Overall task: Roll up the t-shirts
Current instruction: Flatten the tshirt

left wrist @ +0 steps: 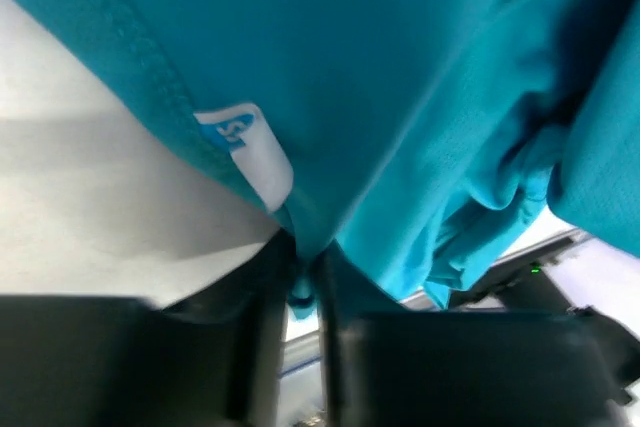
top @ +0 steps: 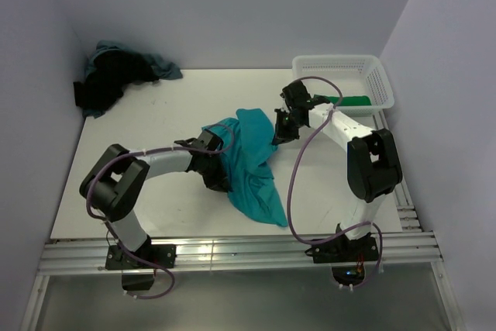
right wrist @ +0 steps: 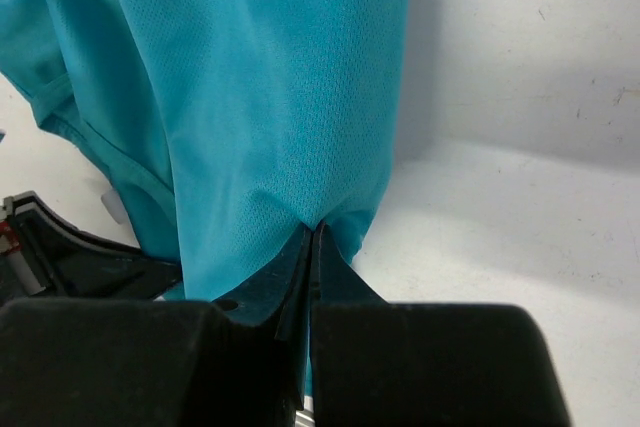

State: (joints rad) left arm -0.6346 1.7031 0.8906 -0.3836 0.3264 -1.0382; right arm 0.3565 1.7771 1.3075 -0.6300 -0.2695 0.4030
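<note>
Overhead, the teal shirt (top: 252,164) lies bunched in the middle of the counter (top: 163,118), stretched between the two sets of jaws. The left jaws meet its left edge and the right jaws its far right edge. A long flap trails from between them toward the near edge. Well off to the far left of the left jaws, a dark pile (top: 116,79) of black and dusty blue shirts sits in the corner. Just beyond the right jaws stands a white basket (top: 333,60) with a green shirt (top: 353,100) inside. From the left wrist, the left jaws are nearly closed, with a fold of the teal shirt (left wrist: 380,77) pinched in the narrow gap. The cloth fans out ahead of them and to their right. A white label (left wrist: 245,152) on a seam hangs just ahead and left of the tips, with bare counter farther left. From the right wrist, the right jaws are pressed fully together on an edge of the teal shirt (right wrist: 260,97). The fabric spreads ahead and to their left, and bare counter lies to their right.
</note>
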